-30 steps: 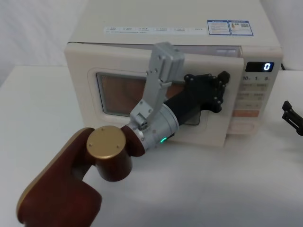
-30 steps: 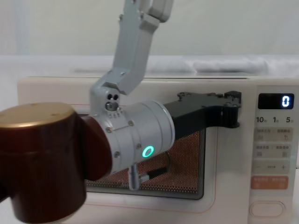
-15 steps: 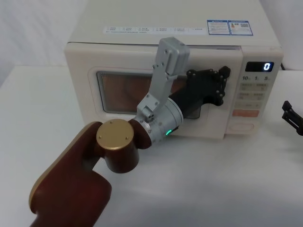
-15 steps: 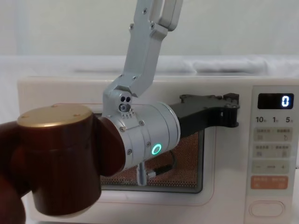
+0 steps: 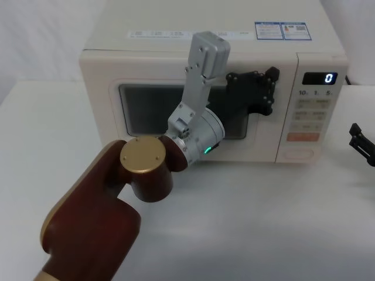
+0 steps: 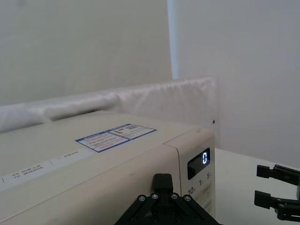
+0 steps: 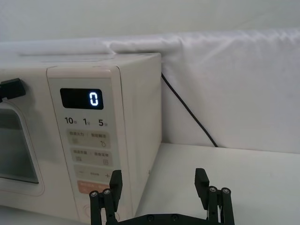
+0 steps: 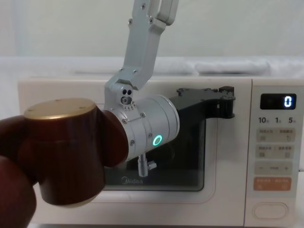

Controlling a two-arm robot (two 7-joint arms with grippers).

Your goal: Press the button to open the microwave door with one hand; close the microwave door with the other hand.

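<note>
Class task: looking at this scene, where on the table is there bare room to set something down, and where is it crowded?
Bare table lies in front of the microwave, between the left arm and the right gripper, and also left of the microwave. It is crowded at the microwave door, where the left gripper presses near its right edge, beside the button panel.

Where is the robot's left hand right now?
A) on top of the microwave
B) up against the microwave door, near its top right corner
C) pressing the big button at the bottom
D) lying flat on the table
B: in the head view the black left hand sits against the upper right part of the microwave door, which lies flush with the control panel.
</note>
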